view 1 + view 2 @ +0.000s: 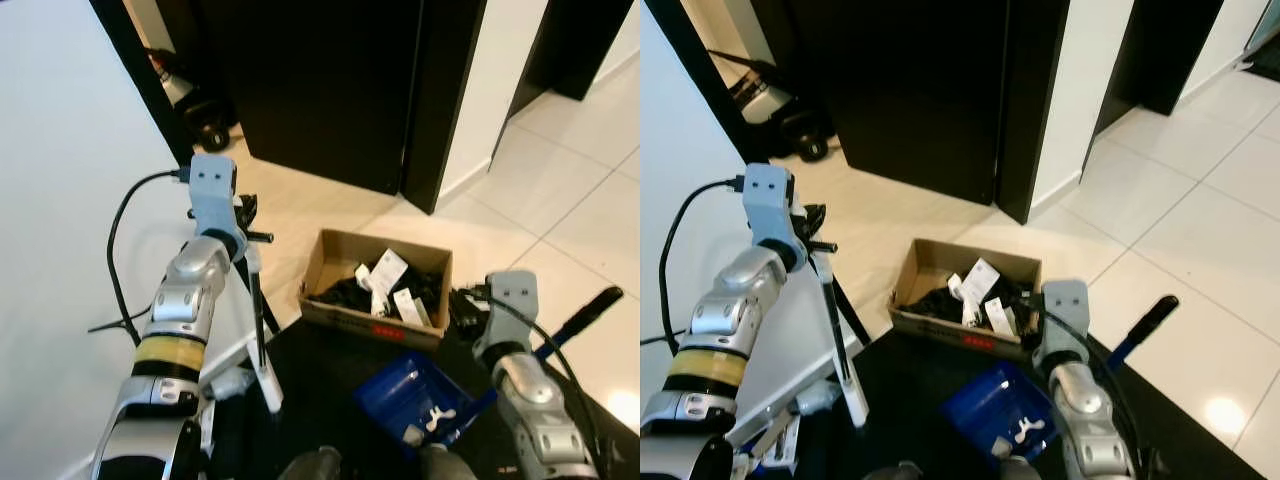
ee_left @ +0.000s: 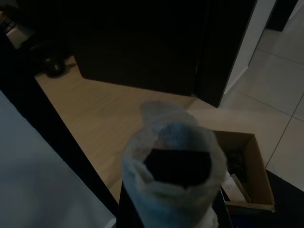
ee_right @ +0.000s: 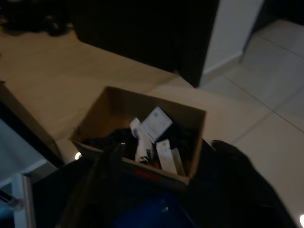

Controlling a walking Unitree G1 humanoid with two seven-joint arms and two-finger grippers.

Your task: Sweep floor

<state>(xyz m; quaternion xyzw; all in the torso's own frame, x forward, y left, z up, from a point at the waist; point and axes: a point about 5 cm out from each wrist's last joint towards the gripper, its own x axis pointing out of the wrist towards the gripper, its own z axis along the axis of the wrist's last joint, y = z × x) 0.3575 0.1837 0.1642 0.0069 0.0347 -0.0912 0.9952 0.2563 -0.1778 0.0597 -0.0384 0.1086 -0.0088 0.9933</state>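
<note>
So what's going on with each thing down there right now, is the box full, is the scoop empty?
Brown cardboard box: open-topped, upright on the floor, partly filled with black items and white packets.
Blue plastic dustpan: resting in front of the box, a few white scraps in it.
Broom with black and white handle: upright, leaning, at the left arm.
Dark door: stands open.
</note>
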